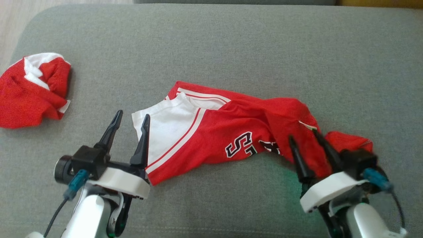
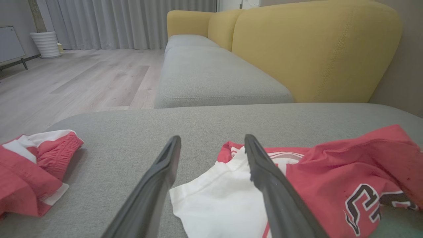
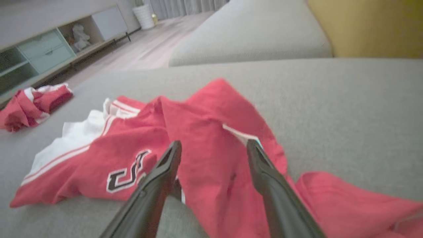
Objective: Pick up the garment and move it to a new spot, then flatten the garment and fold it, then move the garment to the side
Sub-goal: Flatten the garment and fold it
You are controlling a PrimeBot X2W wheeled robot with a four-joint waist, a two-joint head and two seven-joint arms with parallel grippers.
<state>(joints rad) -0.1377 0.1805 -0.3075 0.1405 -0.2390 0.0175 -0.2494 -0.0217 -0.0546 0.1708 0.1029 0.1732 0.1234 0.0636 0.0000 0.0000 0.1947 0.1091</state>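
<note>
A red garment (image 1: 238, 132) with white side panels and black lettering lies crumpled across the middle of the grey cushion (image 1: 211, 43). My left gripper (image 1: 132, 119) is open at its white left end, one finger over the white panel, the other over bare cushion. In the left wrist view that gripper (image 2: 212, 142) straddles the white corner of the garment (image 2: 224, 201). My right gripper (image 1: 303, 135) is open above the bunched right part. The right wrist view has its gripper (image 3: 214, 147) spread over red folds of the garment (image 3: 211, 125).
A second red and white garment (image 1: 31, 91) lies bunched at the cushion's left edge. A yellow sofa back (image 2: 314, 49) and another grey seat (image 2: 211, 76) stand beyond. Wooden floor (image 2: 82, 76) lies to the left, with a white planter (image 2: 46, 43) and a low cabinet (image 3: 49, 49).
</note>
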